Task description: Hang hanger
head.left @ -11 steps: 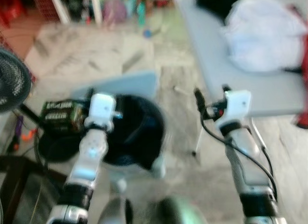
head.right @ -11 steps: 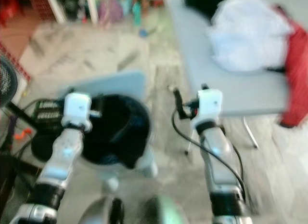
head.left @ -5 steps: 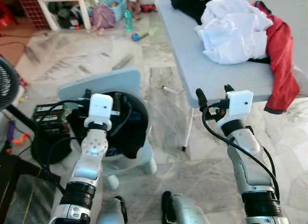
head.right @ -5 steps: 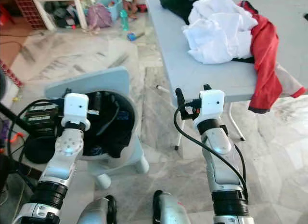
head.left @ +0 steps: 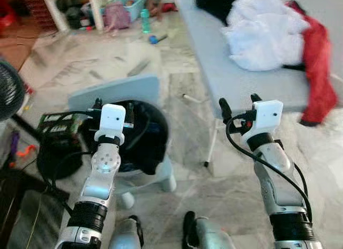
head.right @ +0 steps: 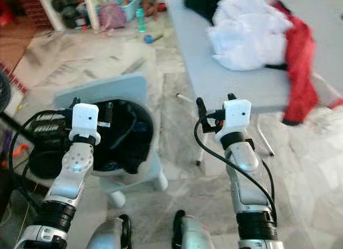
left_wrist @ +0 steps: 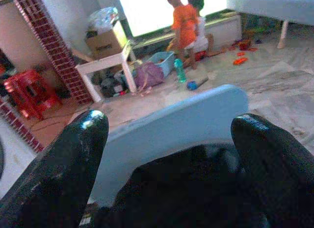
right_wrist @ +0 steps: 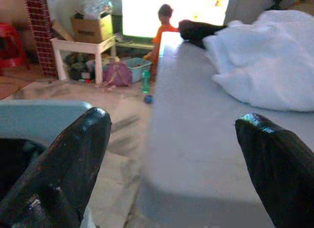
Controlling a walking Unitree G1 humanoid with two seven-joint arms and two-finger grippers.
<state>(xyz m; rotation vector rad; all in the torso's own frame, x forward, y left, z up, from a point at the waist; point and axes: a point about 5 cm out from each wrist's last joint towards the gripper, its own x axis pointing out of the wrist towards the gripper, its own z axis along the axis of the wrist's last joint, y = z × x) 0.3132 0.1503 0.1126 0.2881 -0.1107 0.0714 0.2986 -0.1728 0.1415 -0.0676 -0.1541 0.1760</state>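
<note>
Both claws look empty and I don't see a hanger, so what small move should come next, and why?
Probably step toward the grey table. The right claw hovers open at its near edge and the left claw hangs open over the blue chair, and no hanger shows among the clothes.

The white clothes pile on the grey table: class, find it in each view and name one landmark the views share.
Left eye: white clothes pile, upper right, on the grey table.
Right eye: upper right.
Left wrist: not in it.
Right wrist: on the table, beyond the right hand.
Shared landmark: the light blue chair.
</note>
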